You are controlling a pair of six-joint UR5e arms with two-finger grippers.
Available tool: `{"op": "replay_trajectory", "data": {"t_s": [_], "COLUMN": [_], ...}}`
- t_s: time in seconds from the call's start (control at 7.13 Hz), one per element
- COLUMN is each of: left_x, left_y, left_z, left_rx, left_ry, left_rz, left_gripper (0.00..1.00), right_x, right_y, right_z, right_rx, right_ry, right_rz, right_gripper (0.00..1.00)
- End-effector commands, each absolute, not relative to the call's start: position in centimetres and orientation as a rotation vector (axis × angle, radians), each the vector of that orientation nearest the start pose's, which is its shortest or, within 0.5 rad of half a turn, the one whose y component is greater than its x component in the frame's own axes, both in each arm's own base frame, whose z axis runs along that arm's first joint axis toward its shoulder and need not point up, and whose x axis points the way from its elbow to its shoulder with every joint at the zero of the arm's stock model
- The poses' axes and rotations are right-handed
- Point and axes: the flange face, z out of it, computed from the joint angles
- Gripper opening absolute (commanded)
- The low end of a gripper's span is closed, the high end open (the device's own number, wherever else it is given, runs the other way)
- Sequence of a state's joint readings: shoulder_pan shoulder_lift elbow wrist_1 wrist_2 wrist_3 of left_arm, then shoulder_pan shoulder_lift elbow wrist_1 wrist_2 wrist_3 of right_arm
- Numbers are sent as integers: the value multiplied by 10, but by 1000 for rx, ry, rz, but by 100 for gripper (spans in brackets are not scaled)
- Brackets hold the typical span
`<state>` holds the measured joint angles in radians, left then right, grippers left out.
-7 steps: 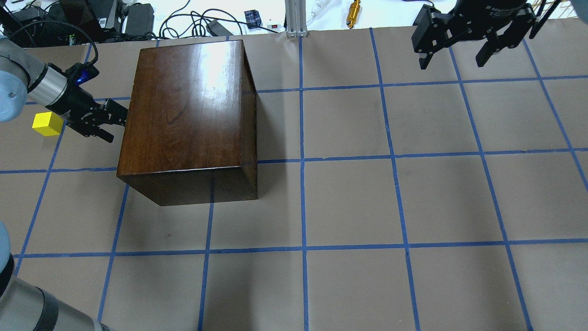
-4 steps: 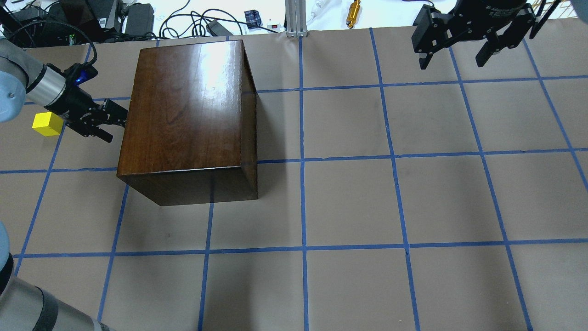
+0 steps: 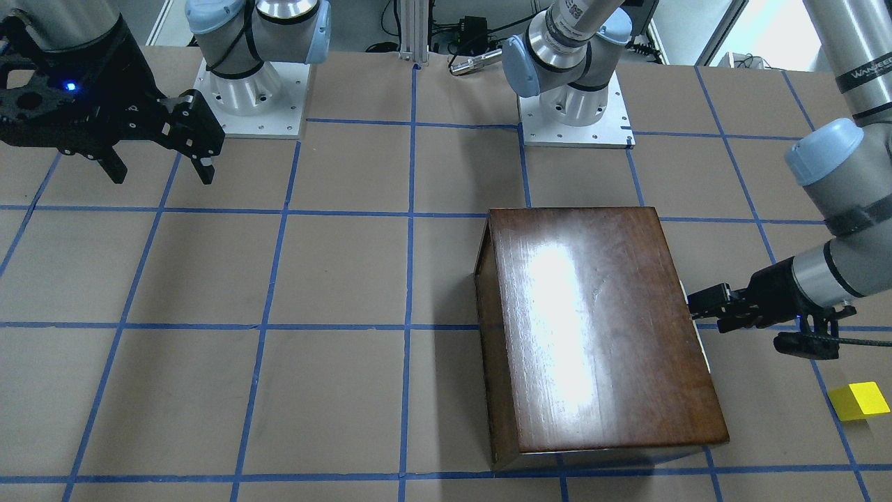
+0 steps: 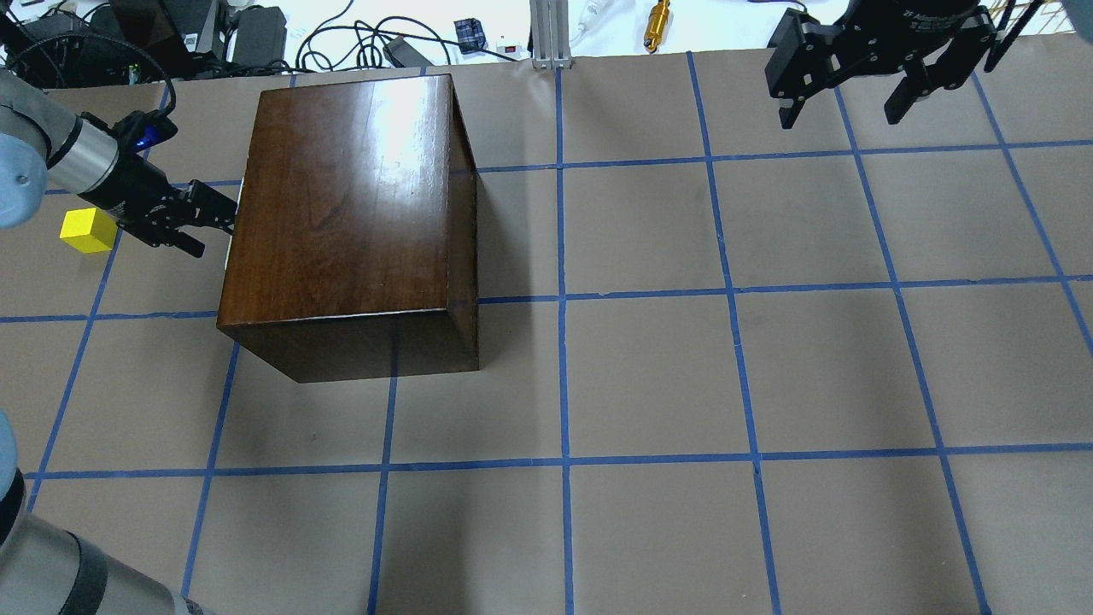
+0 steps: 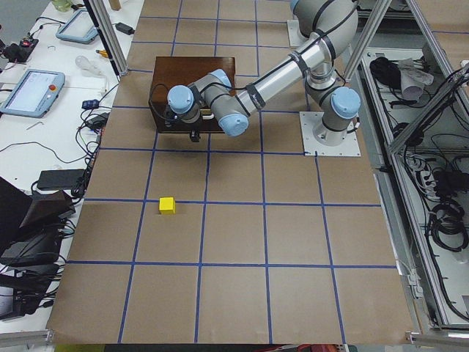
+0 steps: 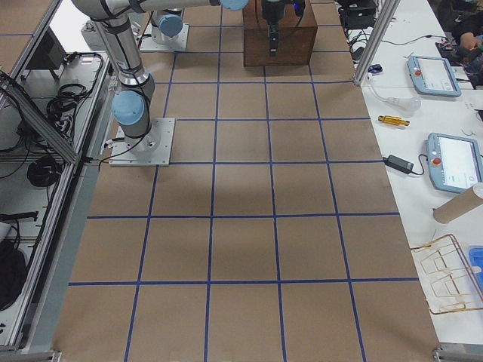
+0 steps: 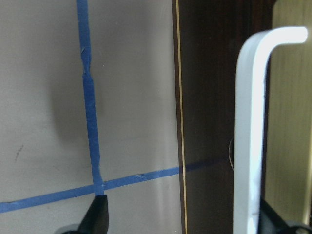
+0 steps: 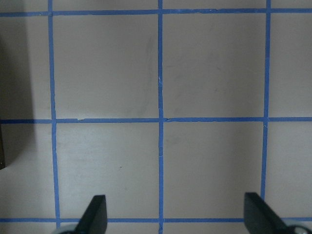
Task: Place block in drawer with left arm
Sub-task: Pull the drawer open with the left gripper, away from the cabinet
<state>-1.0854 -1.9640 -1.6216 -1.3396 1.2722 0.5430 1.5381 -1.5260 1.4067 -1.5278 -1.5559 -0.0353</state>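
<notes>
**Task status.** The task is at an early stage. The block (image 4: 87,231) lies on the table (image 4: 649,376), not gripped, beside the left arm's wrist on the side away from the wooden box (image 4: 350,205). The left gripper (image 4: 195,224) is level with the box's left face. A thin pale strip at that edge suggests the drawer (image 4: 232,229) is out by no more than a crack.

In the left wrist view, a pale bent bar, judged to be the drawer's pull (image 7: 248,136), stands between the fingers and close to one of them. The jaws are spread wide and do not clamp the pull. The step in hand appears to be drawing the drawer out.

Steps judged to be left:
- Open the drawer fully.
- Back the gripper off the pull.
- Grasp the block.
- Carry it over the tray and release it.

**Right arm.** The right gripper (image 4: 841,118) hangs above the far right of the table. Its jaws are wide and hold nothing.

**Surface.** The table is covered in brown paper and divided into squares by blue tape (image 4: 561,256). Both arm bases (image 3: 575,115) are bolted to it on white plates.

**Room.**
- Cables (image 4: 341,34) and power adapters lie beyond the far edge.
- An aluminium post (image 4: 546,34) stands there.
- A white bench along one long side of the table carries teach pendants (image 6: 434,75).
- A wire rack (image 6: 453,275) sits on the bench.
</notes>
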Motion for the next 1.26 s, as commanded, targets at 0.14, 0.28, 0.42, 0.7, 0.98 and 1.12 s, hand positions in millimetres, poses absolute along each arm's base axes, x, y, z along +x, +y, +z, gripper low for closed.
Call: {"op": "replay_trajectory", "data": {"t_s": [0.14,0.28,0.42,0.7,0.98,1.12], "left_x": [154,169,172,180,198,211], "left_y": [-603,-600,-599,-599,-598,-597], "left_z": [272,270,270,274,275,277], "left_rx": [20,22,17,3,-37,-60], "left_ry": [3485,3483,3483,3476,3468,3454], "left_rz": [20,14,10,-2,-12,-15], "left_gripper": [99,99,99,99,99,99], "right_x": [118,117,118,117,118,118], "right_y": [-520,-520,-519,-520,-519,-520], "right_z": [541,542,542,541,542,541], "right_rx": [-6,-3,-6,-3,-6,-6], "right_ry": [3128,3127,3127,3127,3128,3128], "right_rz": [-118,-121,-121,-118,-121,-118], "right_gripper": [100,100,100,100,100,100]}}
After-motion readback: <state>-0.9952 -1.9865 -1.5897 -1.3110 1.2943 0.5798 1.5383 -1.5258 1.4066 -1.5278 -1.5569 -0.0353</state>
